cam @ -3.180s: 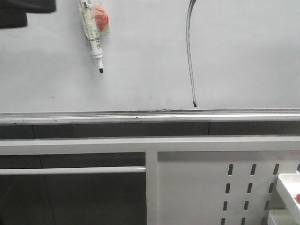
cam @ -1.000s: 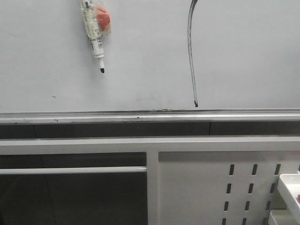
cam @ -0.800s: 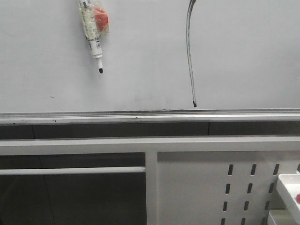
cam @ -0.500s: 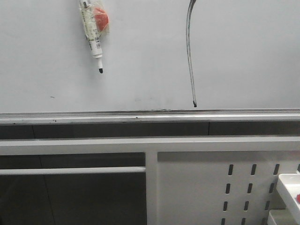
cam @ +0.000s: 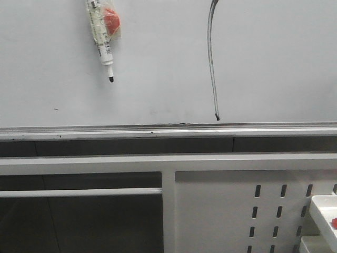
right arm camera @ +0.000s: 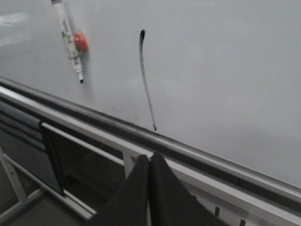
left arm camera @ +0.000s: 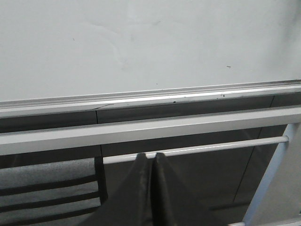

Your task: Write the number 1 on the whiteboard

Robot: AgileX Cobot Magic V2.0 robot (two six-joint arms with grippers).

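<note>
- A marker [cam: 101, 36] is hanging on the whiteboard [cam: 274, 63] toward its upper left, tip pointing down and uncapped, with a round red magnet [cam: 111, 19] sitting just beside its barrel; the right wrist view is showing the same marker [right arm camera: 67, 37] and magnet [right arm camera: 80, 42].
- A tiny dark speck [cam: 56, 109] is sitting low on the board, left of the marker.
- The number 1 [cam: 211, 58] is standing right of the marker, well apart from it: a long, thin, slightly curved black stroke running from partway up the board down to a small dot just above the silver tray edge [cam: 168, 130]. In the right wrist view the stroke [right arm camera: 146, 80] is ending close above that edge.
- Below the tray, a white frame bar [cam: 105, 163] is running across, and a white panel with slots [cam: 237, 211] is filling the lower right.
- The left pincer [left arm camera: 153, 162] is clenched, fingers pressed together and grasping nothing, pointing at the frame below the board's left part.
- The right pincer [right arm camera: 150, 165] is likewise clenched on nothing, its tips apart from the board, beneath the stroke's lower end.
</note>
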